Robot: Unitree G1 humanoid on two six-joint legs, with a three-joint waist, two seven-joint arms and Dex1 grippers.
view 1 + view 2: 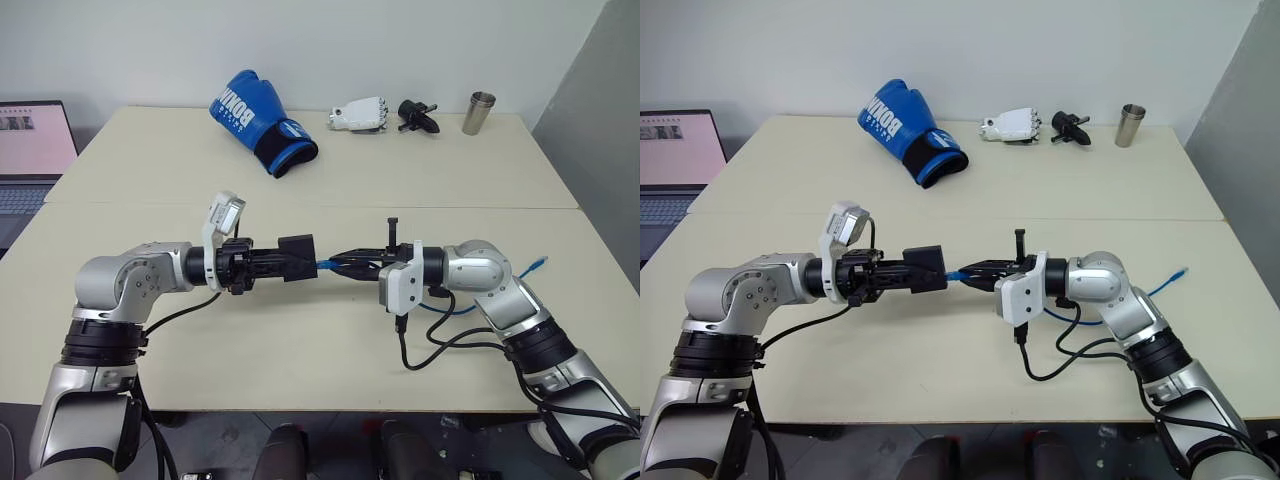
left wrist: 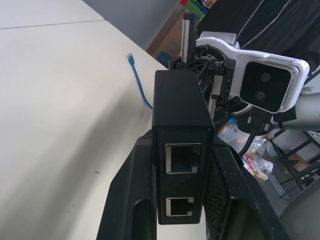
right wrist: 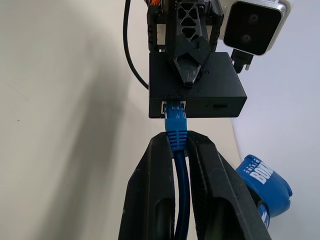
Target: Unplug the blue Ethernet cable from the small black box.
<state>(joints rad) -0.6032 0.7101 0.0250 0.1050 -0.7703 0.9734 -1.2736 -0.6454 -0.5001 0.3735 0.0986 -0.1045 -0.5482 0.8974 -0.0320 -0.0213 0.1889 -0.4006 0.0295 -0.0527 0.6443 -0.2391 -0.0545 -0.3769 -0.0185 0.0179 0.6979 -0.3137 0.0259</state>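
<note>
The small black box (image 1: 297, 257) hangs above the near table, and my left gripper (image 1: 283, 263) is shut on it from the left; its fingers (image 2: 131, 200) clamp the box's two sides. The blue Ethernet cable (image 3: 176, 129) is plugged into the box's right face. My right gripper (image 1: 346, 265) is shut on the cable just behind the plug, coming from the right. The rest of the cable trails behind my right wrist to its free end (image 1: 538, 264) on the table. Two empty ports show on the box (image 2: 182, 157) in the left wrist view.
At the back of the far table lie a blue boxing glove (image 1: 262, 122), a white robotic hand (image 1: 360, 116), a black pronged gadget (image 1: 417, 116) and a metal cup (image 1: 479, 112). A laptop (image 1: 30, 150) stands at the left. Black wires (image 1: 440, 345) loop under my right arm.
</note>
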